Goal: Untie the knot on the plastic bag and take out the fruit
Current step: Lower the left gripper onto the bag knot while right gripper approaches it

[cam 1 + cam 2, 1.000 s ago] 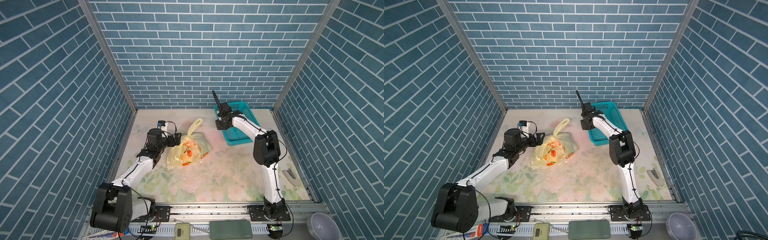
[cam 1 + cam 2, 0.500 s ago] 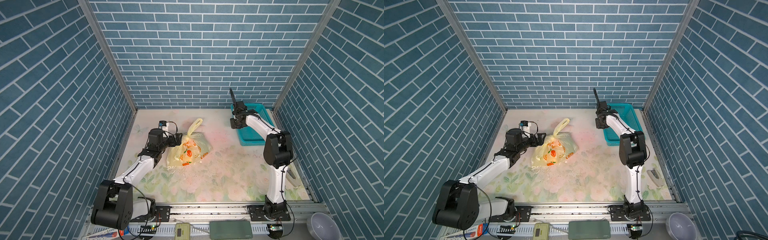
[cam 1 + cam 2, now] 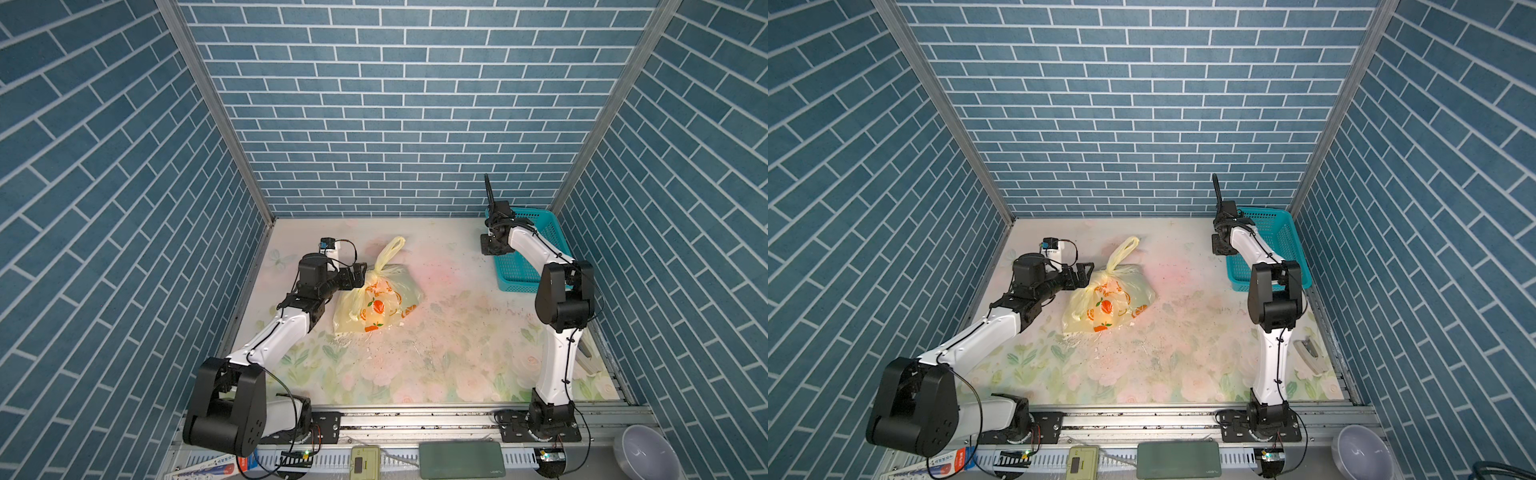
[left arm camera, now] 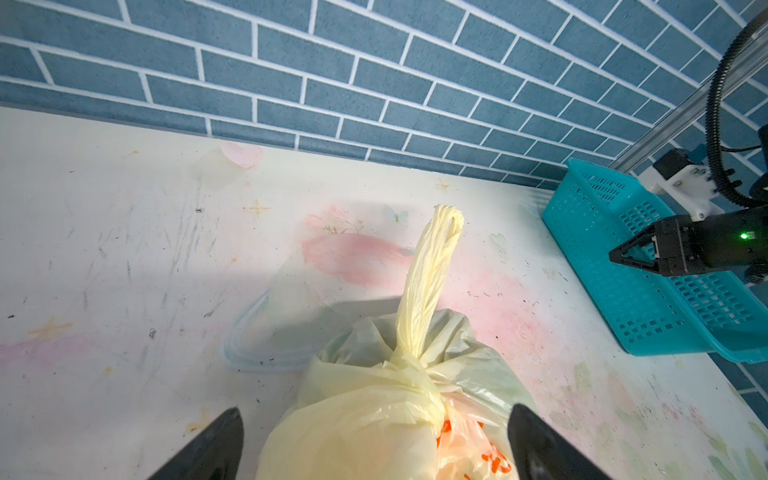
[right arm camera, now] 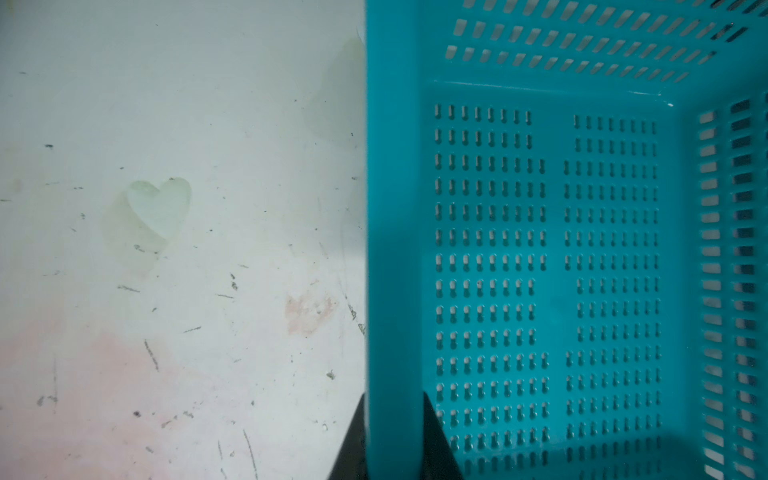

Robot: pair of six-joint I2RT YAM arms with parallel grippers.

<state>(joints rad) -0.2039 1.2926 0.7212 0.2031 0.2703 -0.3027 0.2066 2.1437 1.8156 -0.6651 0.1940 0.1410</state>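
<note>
- One plastic bag lies left of centre, its single knot tied.
- Left gripper: spread wide, above and beside the bag, gripping nothing.
- Right gripper: pinching the one teal basket by its rim.

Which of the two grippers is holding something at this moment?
The right gripper: it is shut on the rim of the teal basket. The left gripper is wide open above and beside the plastic bag, gripping nothing.

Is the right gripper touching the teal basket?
Touching. The right wrist view shows the right gripper clamping a wall of the teal basket from both sides.
</note>
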